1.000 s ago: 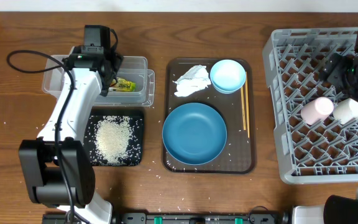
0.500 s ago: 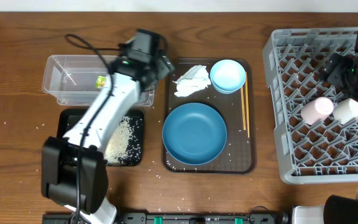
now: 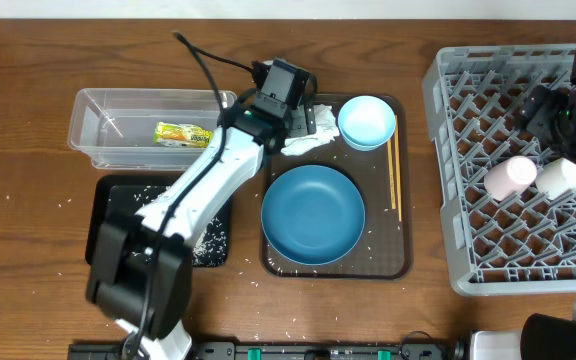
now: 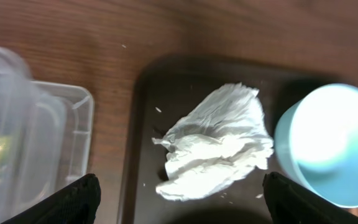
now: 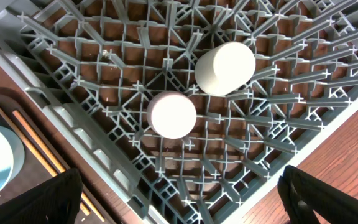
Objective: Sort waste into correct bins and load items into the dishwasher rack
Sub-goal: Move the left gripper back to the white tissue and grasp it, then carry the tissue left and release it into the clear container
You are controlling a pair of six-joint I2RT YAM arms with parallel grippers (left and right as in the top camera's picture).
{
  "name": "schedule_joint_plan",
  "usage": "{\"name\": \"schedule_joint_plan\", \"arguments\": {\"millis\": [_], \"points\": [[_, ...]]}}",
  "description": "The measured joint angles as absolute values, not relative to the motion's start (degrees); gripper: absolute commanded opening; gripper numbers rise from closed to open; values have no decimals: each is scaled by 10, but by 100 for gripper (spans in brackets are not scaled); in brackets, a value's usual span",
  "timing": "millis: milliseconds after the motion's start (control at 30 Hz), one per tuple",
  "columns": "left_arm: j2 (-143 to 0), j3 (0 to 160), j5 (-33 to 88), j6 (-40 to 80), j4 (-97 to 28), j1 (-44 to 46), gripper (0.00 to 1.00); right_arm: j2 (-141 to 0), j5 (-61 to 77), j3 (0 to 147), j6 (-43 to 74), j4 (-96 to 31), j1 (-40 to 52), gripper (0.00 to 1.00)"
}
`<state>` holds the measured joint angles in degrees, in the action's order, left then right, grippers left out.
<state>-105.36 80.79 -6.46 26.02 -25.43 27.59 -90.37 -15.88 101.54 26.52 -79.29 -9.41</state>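
Observation:
My left gripper [image 4: 182, 205] hangs open above the crumpled white tissue [image 4: 216, 146] at the back left of the brown serving tray [image 3: 405, 262], nothing between its fingers. The green-and-yellow wrapper [image 3: 185, 132] lies in the clear tub [image 3: 93, 125]. Rice [image 3: 208, 238] sits in the black tray [image 3: 118, 200], partly hidden by my left arm. A light-blue bowl [image 3: 367, 122], a dark-blue bowl [image 3: 313, 214] and chopsticks [image 3: 395, 175] rest on the serving tray. My right gripper [image 5: 185, 208] is open and empty over the grey rack [image 3: 448, 150], which holds a pink cup [image 5: 172, 114] and a white cup [image 5: 225, 67].
Stray rice grains dot the serving tray around the dark-blue bowl and the wooden table in front of it. The tub and the black tray stand close together at the left, the rack fills the right side.
My left arm swung right from over the clear tub to above the tissue, leaving the wrapper lying in the tub. The right arm has not moved.

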Motion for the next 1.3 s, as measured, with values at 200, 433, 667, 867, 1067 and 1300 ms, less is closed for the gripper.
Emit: {"name": "schedule_joint_plan", "arguments": {"millis": [200,433,667,867,1067,1300], "points": [[-1104,807,-28,163,-197,288,86,-904,-159,1015,265,-793,-94,99],[-1127,806,-13,86,-161,310,86,-904,-159,1015,265,-793,-94,99],[-1189,806,-12,70,-162,309,86,-904,-159,1015,265,-793,-94,99],[-1208,806,-12,65,-161,310,85,-904,-159,1015,265,-793,-94,99],[-1208,806,-12,59,-144,310,64,-904,-159,1015,265,-793,-94,99],[-1208,806,-12,58,-130,310,25,-904,-159,1015,265,-793,-94,99]]}}
